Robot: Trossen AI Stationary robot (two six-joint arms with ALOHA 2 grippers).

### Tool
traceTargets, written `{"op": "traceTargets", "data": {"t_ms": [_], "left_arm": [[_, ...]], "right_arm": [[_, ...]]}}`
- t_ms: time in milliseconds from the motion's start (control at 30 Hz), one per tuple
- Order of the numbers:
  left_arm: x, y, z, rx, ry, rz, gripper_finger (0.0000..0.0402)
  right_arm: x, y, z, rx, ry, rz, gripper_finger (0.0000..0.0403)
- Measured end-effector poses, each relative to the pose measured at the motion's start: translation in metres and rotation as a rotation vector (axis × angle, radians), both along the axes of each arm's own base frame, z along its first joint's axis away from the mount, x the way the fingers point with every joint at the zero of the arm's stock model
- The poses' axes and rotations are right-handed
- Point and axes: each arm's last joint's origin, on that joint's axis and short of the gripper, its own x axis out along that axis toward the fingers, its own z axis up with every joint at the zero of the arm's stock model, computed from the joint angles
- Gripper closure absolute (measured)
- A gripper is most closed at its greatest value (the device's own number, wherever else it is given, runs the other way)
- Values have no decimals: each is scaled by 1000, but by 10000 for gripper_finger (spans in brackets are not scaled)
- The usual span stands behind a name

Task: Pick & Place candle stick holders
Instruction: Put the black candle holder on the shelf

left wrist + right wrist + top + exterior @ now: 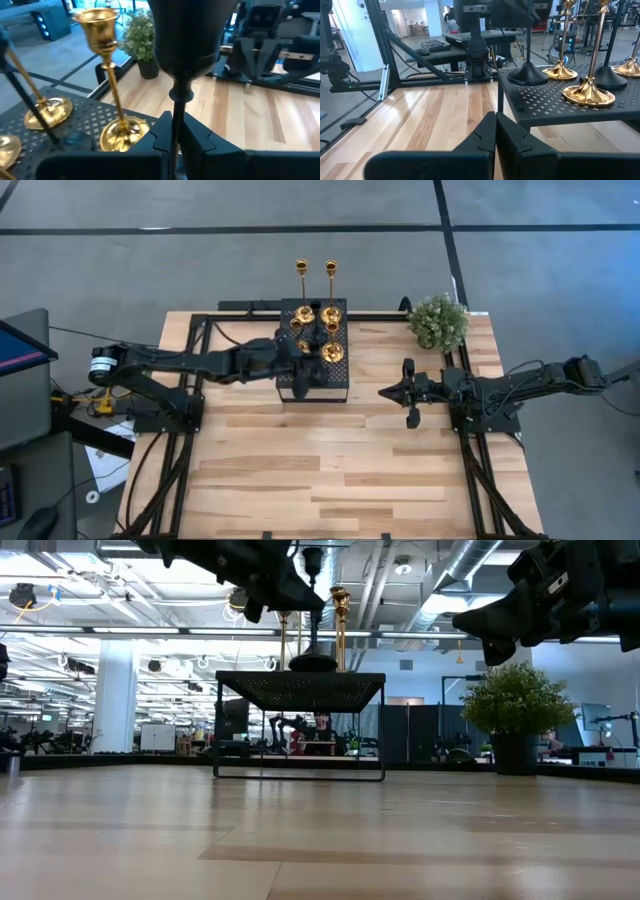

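When viewed from overhead, left to right: pale wood table (330,470) with two dark arms, one on each side.

At far left, left arm stretched from the table's left edge toward the centre. Left gripper (175,140) over the black perforated platform (322,385), pincer clamped on the thin stem of a black candle stick holder (187,45). Held upright, dark cup just above the fingers (160,135). Base seemingly resting on the platform top in the low view, though hard to confirm.

On the platform, at the table's centre rear, the other candle stick holders, all upright. Just beside the gripped one, a gold candle stick holder (107,65) with a flared cup and round base. Near it, another gold base (47,110) with a slanting stem. Toward the far edge, two tall gold holders (301,268) side by side, rising well above the rest. From the right wrist camera, a second black base (527,75) farther in on the platform, with gold bases close by.

Right of the platform and apart from it, right gripper (495,131), pincer pressed together and holding nothing, pointed toward the platform's side, above bare wood.

Farther right, near the table's back corner, a small bushy green plant (438,322) in a dark pot.
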Motion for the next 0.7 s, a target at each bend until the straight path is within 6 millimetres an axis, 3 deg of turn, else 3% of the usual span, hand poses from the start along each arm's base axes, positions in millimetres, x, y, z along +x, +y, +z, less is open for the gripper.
{"op": "traceTargets", "data": {"t_ms": [300,700], "left_arm": [[-2,12,-3,-6,28,47,385],[5,13,-10,-29,41,49,384]], "right_arm": [[0,0,0,2,3,0,403],[0,0,0,2,3,0,403]]}}
